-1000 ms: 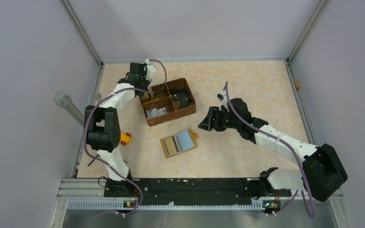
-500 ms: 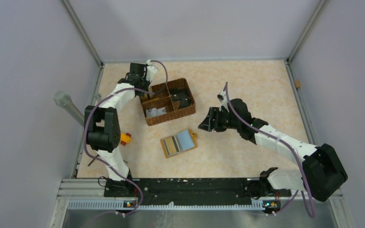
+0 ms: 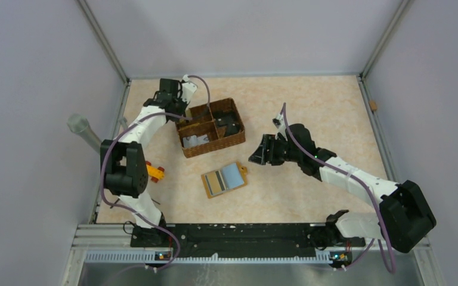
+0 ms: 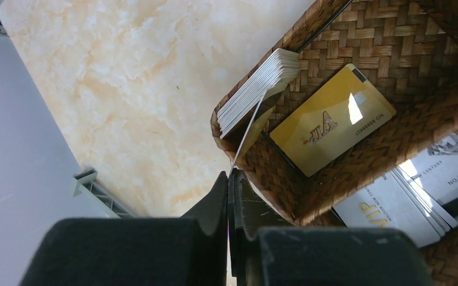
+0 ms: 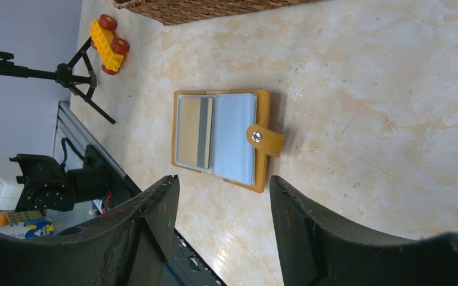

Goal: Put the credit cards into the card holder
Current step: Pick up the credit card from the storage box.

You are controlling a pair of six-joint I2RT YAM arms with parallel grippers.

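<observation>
On marbled tabletop (image 3: 310,107), lilac walls (image 3: 244,36) around, left jaws pinching card (image 4: 250,131), right jaws apart.

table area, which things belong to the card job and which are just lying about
Job: credit cards in the basket, card holder, left gripper pinching one card.
Lying about: toy block, black tripod.
</observation>
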